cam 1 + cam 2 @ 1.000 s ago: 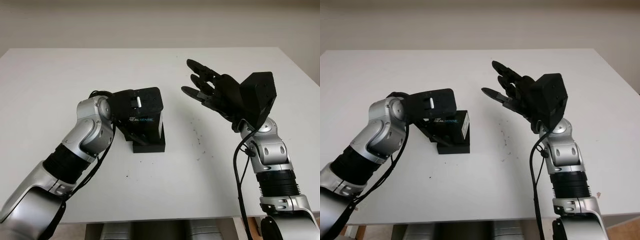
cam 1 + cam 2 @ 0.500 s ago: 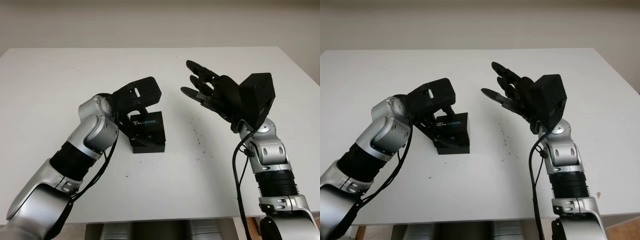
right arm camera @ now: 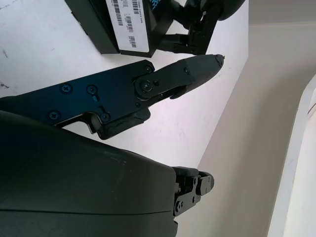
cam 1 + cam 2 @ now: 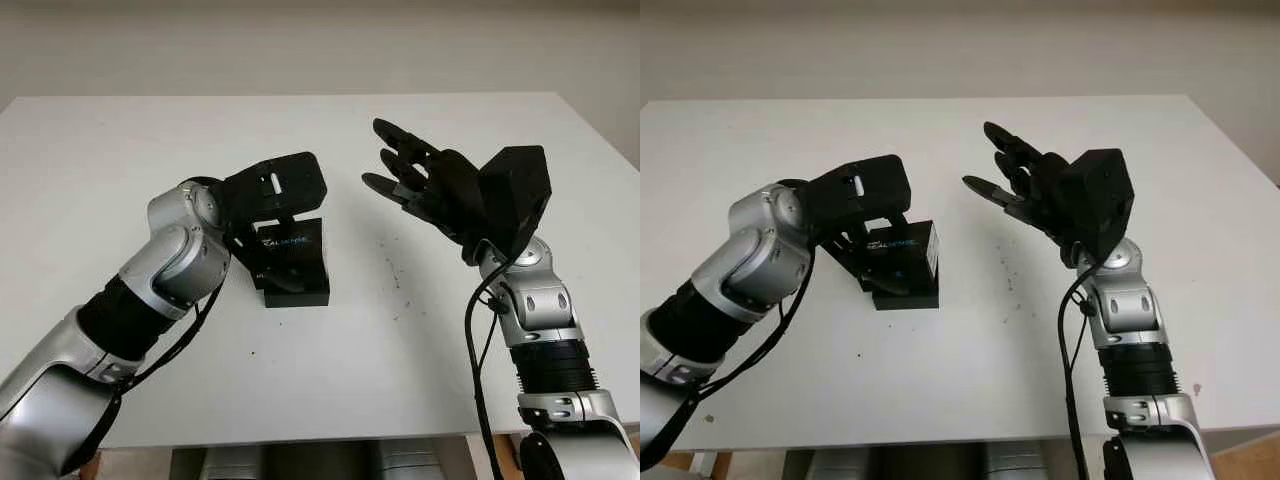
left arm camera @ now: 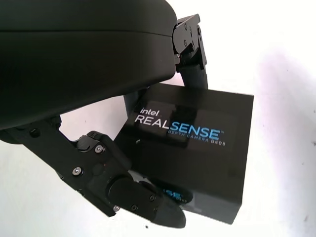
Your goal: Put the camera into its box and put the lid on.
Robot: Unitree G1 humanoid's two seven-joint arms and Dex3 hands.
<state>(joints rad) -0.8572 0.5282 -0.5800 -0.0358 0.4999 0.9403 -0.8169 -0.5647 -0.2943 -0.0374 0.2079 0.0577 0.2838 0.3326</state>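
A black box lid [image 4: 291,240] printed "RealSense" lies tilted on the black box base [image 4: 304,291] at the table's middle. My left hand [image 4: 274,245] is shut on the lid. In the left wrist view its fingers [image 5: 140,197] clamp the lid [image 5: 197,143] from two opposite sides. The lid hides the inside of the base. My right hand [image 4: 386,158] is open and raised above the table, to the right of the box and apart from it. The right wrist view shows the box's barcode side [image 3: 121,24] beyond a finger [image 3: 173,81].
The white table [image 4: 120,150] carries a few small dark specks [image 4: 397,285] to the right of the box. Its front edge runs beneath both arms, and a pale wall stands behind its far edge.
My left hand still holds the lid tilted over the base. The right hand has stayed put.
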